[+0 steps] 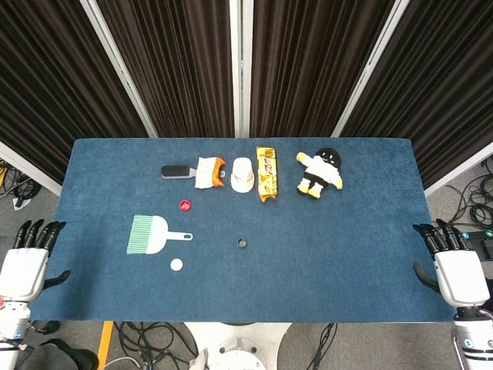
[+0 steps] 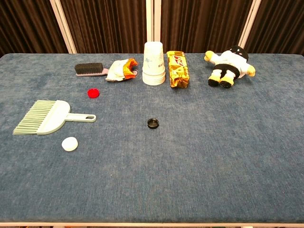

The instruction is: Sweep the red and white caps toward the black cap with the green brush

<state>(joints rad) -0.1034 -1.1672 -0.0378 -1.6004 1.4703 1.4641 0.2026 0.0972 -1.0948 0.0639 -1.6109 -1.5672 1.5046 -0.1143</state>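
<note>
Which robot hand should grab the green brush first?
The left robot hand. The brush lies on the table's left side, near it. The right robot hand waits at the far right edge, across the whole table.

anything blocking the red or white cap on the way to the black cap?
Nothing visible. Bare cloth lies between the red cap and the black cap, and between the white cap and it. The green brush lies left of both lines.
</note>
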